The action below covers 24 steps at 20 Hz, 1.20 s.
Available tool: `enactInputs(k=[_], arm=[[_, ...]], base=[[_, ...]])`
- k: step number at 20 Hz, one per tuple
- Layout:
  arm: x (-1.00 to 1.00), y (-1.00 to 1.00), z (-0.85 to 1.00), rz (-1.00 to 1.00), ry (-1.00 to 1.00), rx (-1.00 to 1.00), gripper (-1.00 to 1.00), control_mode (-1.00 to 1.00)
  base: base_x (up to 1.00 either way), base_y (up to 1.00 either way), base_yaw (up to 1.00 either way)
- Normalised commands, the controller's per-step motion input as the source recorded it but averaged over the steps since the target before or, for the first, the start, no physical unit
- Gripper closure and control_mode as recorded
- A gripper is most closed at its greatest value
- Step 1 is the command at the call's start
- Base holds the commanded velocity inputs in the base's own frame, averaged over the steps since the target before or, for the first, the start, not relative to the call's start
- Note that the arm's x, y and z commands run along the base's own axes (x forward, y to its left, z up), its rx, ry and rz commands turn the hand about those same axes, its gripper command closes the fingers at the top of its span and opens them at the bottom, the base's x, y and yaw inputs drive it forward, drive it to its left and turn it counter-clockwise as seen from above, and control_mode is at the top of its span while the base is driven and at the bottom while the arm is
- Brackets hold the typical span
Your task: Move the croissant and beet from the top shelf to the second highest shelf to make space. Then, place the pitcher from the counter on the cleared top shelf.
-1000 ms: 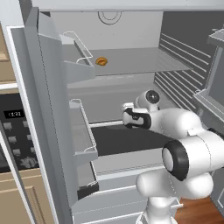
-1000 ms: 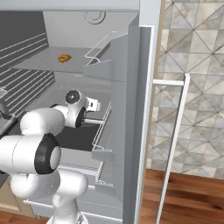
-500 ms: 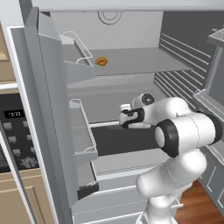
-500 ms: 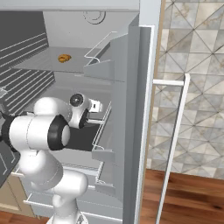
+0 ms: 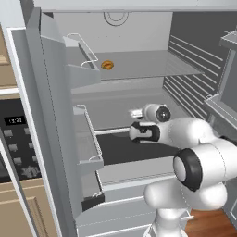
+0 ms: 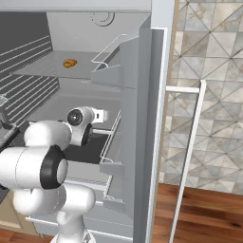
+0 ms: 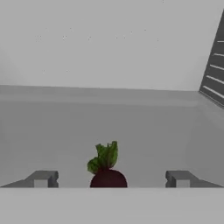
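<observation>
Between spread finger tips [image 7: 41,179], beet [image 7: 107,170] is seen upright on second highest shelf [image 7: 144,144], untouched; gripper [image 7: 109,181] stands wide apart, nothing held. Straight retreat judged best, so tuft is not clipped. Beet: dark maroon bulb, crinkled green leaves. Croissant [image 5: 107,65], ridged and golden, is left above hand on smooth pale top shelf [image 5: 148,67].

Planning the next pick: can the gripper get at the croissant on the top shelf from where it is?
Not directly: the gripper is open beside the beet, and the croissant lies alone near the top shelf's front, with that shelf between them.
</observation>
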Motion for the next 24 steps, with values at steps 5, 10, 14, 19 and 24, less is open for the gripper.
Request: enactInputs(k=[5,10,14,19,24], arm=[[-0.6,0.16,0.97,0.0,-0.19,-0.05,-1.0,-1.0],[-0.77,0.1,0.82,0.0,-0.02,-0.04,-1.0,-1.0],[-0.97,0.0,0.69,0.02,0.12,0.0,-1.0,-1.0],[-0.61,0.0,0.74,0.05,0.22,0.01,-1.0,-1.0],[-0.23,0.25,0.48,0.09,0.31,0.0,-1.0,-1.0]], base=[[0.0,0.0,0.0],[0.0,0.0,0.0],[0.0,0.0,0.0],[0.0,0.0,0.0],[0.0,0.0,0.0]])
